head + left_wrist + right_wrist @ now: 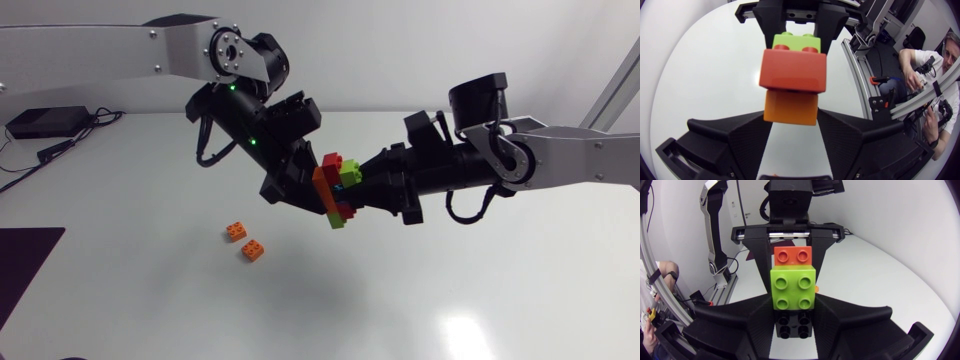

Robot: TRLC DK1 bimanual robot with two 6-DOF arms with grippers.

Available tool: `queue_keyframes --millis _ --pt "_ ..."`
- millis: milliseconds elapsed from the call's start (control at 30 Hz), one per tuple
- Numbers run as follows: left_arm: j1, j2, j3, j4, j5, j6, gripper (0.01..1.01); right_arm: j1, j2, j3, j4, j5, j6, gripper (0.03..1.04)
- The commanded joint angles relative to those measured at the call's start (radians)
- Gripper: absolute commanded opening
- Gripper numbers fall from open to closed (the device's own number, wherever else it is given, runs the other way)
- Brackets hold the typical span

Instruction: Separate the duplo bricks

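Held in the air at frame centre: duplo stack (pixel 330 190) of orange, red and green bricks. Clamped on it from opposite sides, left gripper (pixel 320 200) and right gripper (pixel 354 188), arms stretched inward. Lower left on table (pixel 450 300): loose orange brick (pixel 237 231), just beside second orange brick (pixel 253 250).

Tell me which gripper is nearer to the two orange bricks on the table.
Left. The left gripper holds the brick stack on the side toward the orange bricks; the right gripper holds its far side.

Brick stack (pixel 335 190) — orange, red, green — aloft; two loose orange bricks (pixel 237 230) lie just apart.
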Motion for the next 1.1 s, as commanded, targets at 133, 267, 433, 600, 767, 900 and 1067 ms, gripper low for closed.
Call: queue_keyframes --millis 133,267,433,600,767,900,1067 --pt "-0.009 -0.012 0.081 -0.048 -0.016 0.03 0.592 0.017 0.008 -0.008 0.013 0.022 -0.01 0.16" --pt "-0.008 -0.013 0.105 -0.059 -0.03 0.033 0.592 0.021 0.009 -0.007 0.013 0.028 -0.013 0.16" --pt "-0.009 -0.012 0.105 -0.071 -0.055 0.05 0.592 0.021 0.011 -0.01 0.013 0.029 -0.016 0.16" --pt "-0.011 -0.01 0.105 -0.073 -0.065 0.056 0.444 0.021 0.009 -0.008 0.013 0.029 -0.016 0.16" --pt "-0.011 -0.008 0.109 -0.073 -0.065 0.056 0.38 0.022 0.009 -0.013 0.013 0.029 -0.016 0.16" --pt "-0.011 -0.012 0.099 -0.074 -0.067 0.073 0.374 0.028 0.011 -0.019 0.013 0.04 -0.027 0.16" --pt "-0.02 -0.038 0.053 -0.076 -0.079 0.116 0.366 0.019 0.02 0.003 -0.015 0.016 -0.025 0.16"
